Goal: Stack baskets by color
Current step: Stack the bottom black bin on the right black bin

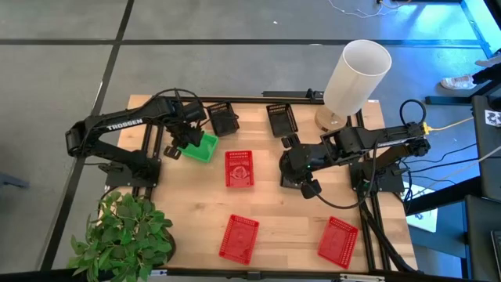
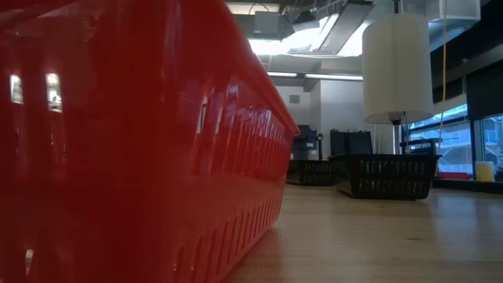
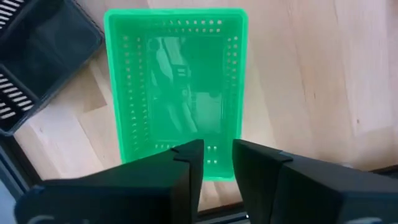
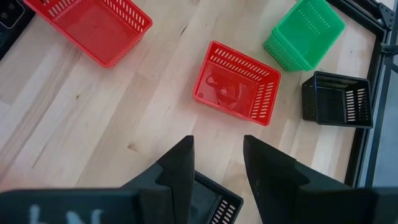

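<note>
The left gripper (image 3: 216, 158), jaws narrowly parted, hovers over the green basket stack (image 1: 200, 146) at ten o'clock; the right gripper (image 4: 217, 163) waits partly open; these light, stiff, slick mesh baskets look best pinched by a rim wall.

Stacked baskets (image 1: 202, 147) are sitting near the table's (image 1: 274, 211) left edge, two baskets (image 1: 223, 117) along the far edge beside the lamp shade (image 1: 356, 74). Two baskets are lying mid-table, two (image 1: 239, 237) nearing the front edge.

Left end effector (image 1: 190, 138) at the counter's far left, fingers slightly parted; right end effector (image 1: 296, 168) mid-counter, fingers partly open
</note>
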